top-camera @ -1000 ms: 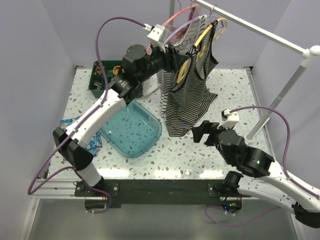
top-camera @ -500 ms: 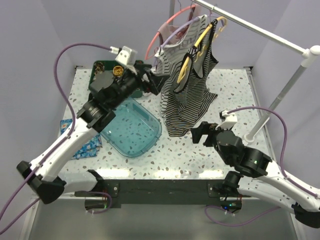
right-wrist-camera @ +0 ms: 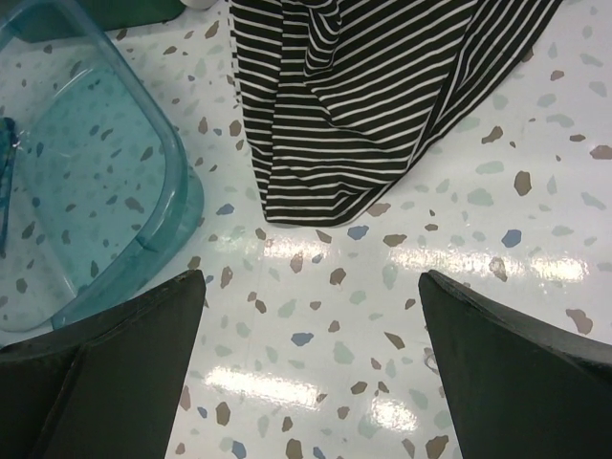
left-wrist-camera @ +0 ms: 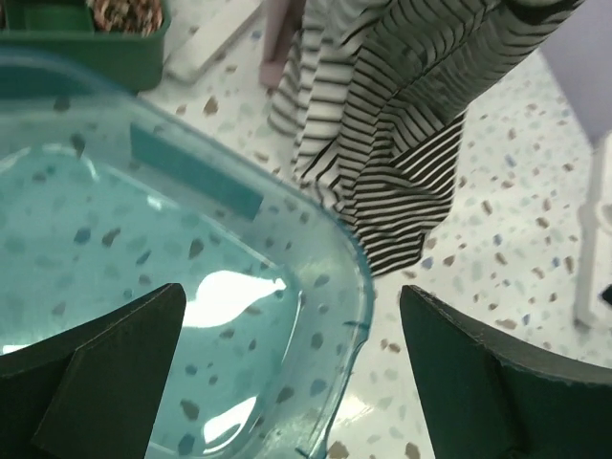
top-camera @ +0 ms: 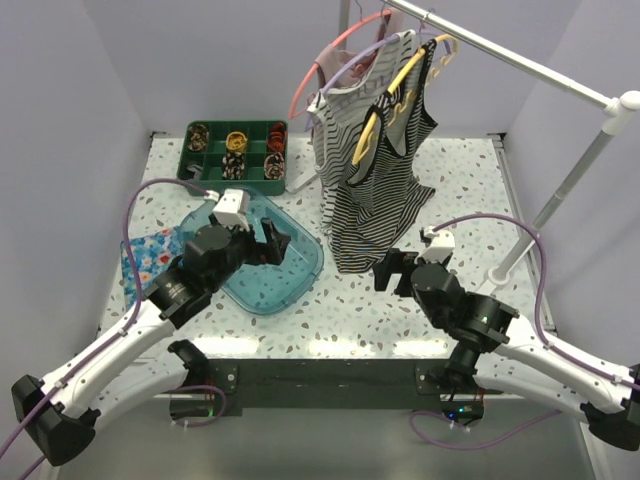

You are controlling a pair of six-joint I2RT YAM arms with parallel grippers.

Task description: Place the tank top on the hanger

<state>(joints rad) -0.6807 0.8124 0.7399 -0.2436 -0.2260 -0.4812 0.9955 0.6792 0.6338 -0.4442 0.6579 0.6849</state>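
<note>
Since the earlier frame my left arm has come away from the garment rack and dropped low over the bench. My right arm has edged slightly toward the hanging fabric.

The tank top [top-camera: 375,190], black with thin white stripes, hangs on the yellow hanger [top-camera: 385,112], whose hook sits on the metal rail [top-camera: 500,55]. Its hem reaches down and rests on the speckled bench [top-camera: 460,170], just beside the blue tub [top-camera: 304,277].

My left gripper [left-wrist-camera: 292,290] is over the tub with its fingers spread wide apart. My right gripper [right-wrist-camera: 311,277] is likewise spread wide, low over the bench and near the hem without touching it.

Markings: the tub's wall carries a rectangular teal label [left-wrist-camera: 196,172]; I cannot tell whether it bears any writing.

Containers: the tub is translucent, and the bench's speckle shows through its floor. A green tray [top-camera: 240,183] stands at the far left of the bench. It is divided into compartments, several of which hold small round items in gold, brown and patterned tones that are too small to identify.

Beside the task garment on the rail hang a mostly white striped top [top-camera: 345,100] and a pink hanger [top-camera: 318,72]. A floral cloth [top-camera: 150,250] lies on the bench to the left of the tub.
</note>
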